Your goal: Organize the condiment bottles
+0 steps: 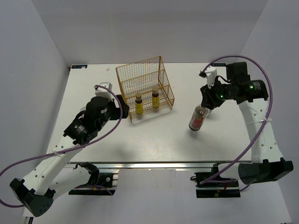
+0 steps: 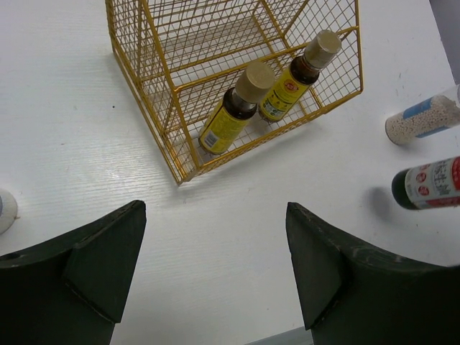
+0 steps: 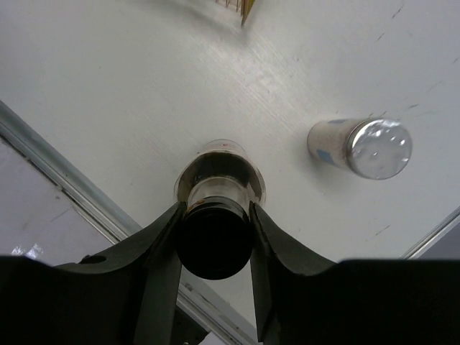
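Observation:
Two small amber-yellow bottles (image 1: 138,103) (image 1: 155,97) stand inside the gold wire rack (image 1: 145,74); the left wrist view shows them too (image 2: 228,115) (image 2: 291,77). My right gripper (image 1: 205,105) is shut on the black cap (image 3: 213,241) of the dark brown bottle with the reddish label (image 1: 197,118), which hangs tilted right of the rack; its base is clear of the table. A white grey-lidded bottle (image 3: 359,147) stands beside it, also in the left wrist view (image 2: 424,118). My left gripper (image 2: 214,208) is open and empty, at the left side of the rack.
Another white bottle (image 2: 4,210) shows only at the left edge of the left wrist view. The table's near edge rail (image 1: 154,164) runs in front of both arms. Purple cables loop beside each arm.

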You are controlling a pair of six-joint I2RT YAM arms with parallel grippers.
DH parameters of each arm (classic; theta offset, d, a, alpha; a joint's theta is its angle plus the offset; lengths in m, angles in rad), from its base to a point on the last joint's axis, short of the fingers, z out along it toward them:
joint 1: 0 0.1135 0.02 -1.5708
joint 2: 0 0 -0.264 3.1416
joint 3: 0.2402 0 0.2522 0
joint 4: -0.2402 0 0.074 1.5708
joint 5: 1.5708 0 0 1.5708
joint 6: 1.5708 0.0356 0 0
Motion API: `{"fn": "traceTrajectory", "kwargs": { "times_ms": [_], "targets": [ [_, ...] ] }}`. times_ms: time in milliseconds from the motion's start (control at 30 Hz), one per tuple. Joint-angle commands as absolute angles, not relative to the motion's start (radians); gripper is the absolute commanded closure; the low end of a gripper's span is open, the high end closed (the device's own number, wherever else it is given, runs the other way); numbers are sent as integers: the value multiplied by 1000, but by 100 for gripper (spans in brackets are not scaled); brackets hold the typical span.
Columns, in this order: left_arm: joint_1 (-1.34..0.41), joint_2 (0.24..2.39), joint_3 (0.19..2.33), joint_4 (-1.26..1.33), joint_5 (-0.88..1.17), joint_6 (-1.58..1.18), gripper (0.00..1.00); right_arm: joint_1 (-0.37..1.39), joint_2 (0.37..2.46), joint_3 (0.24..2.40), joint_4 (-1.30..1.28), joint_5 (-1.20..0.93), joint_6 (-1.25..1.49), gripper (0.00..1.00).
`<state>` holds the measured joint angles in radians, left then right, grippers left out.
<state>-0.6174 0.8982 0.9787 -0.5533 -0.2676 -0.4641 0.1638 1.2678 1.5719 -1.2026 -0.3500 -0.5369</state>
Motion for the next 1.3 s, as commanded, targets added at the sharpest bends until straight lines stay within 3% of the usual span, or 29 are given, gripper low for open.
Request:
{"fn": "traceTrajectory", "kwargs": {
  "times_ms": [0,567,1267],
  "targets": [
    [-618,893,1017,-572,-288,-459,12,161,1304,1716,-1134,-449,-512,100],
    [-618,902,1043,-600,-313,-462,12,193,1664,2290,-1045,-517,-434,100],
    [-618,934,1051,-568,-353,-468,12,295,1818,2405,-476,-433,-275,100]
  ]
}}
